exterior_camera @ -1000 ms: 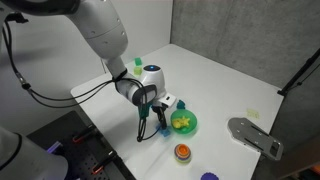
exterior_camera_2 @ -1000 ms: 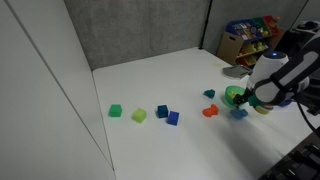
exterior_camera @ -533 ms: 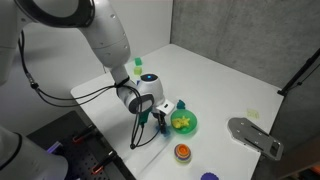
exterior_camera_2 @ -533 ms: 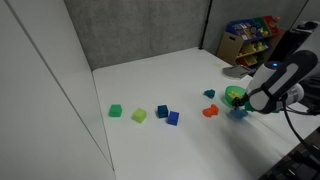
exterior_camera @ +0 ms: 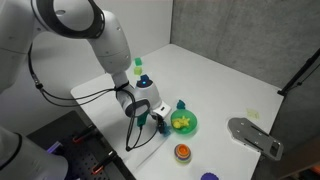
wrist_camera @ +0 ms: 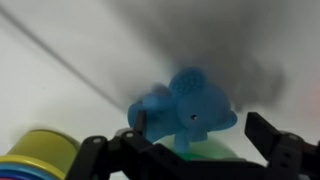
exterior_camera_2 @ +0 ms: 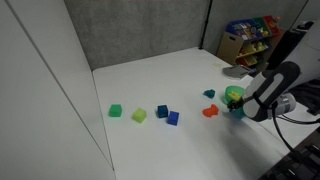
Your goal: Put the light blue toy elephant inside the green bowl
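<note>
The light blue toy elephant (wrist_camera: 185, 108) fills the middle of the wrist view, blurred, between my two fingers. It sits on the white table just beside the green bowl (exterior_camera: 186, 124), on the bowl's near side (exterior_camera: 164, 125). My gripper (wrist_camera: 200, 126) is open and straddles the elephant: the left finger is at its side and the right finger (wrist_camera: 272, 138) stands clear of it. In both exterior views the gripper (exterior_camera: 160, 120) (exterior_camera_2: 241, 109) is low over the table next to the bowl (exterior_camera_2: 234, 95). A yellow piece lies in the bowl.
A darker teal upright figure (exterior_camera: 181, 105) stands behind the bowl. An orange-red round piece (exterior_camera: 182, 151) lies nearer the table edge. A green cube (exterior_camera: 139, 67) stands behind the arm. Blue (exterior_camera_2: 162, 111) and green cubes (exterior_camera_2: 116, 110) lie farther off. A grey bracket (exterior_camera: 252, 136) sits at the table edge.
The arm has swung down and the gripper has sunk closer to the table around the elephant. The elephant and bowl have not moved.
</note>
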Robot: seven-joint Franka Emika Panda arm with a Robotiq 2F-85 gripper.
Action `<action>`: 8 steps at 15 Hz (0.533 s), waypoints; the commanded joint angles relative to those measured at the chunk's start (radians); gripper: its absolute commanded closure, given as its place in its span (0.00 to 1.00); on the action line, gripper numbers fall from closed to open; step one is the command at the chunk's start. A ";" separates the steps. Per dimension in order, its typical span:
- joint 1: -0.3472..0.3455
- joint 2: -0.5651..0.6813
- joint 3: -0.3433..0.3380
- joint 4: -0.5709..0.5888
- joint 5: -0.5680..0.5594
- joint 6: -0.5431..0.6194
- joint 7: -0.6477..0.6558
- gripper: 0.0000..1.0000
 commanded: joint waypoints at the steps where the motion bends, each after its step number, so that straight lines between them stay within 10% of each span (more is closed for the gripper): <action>1: -0.016 0.021 0.020 0.018 0.054 0.044 -0.057 0.00; 8: -0.003 -0.012 0.005 0.000 0.075 0.022 -0.105 0.63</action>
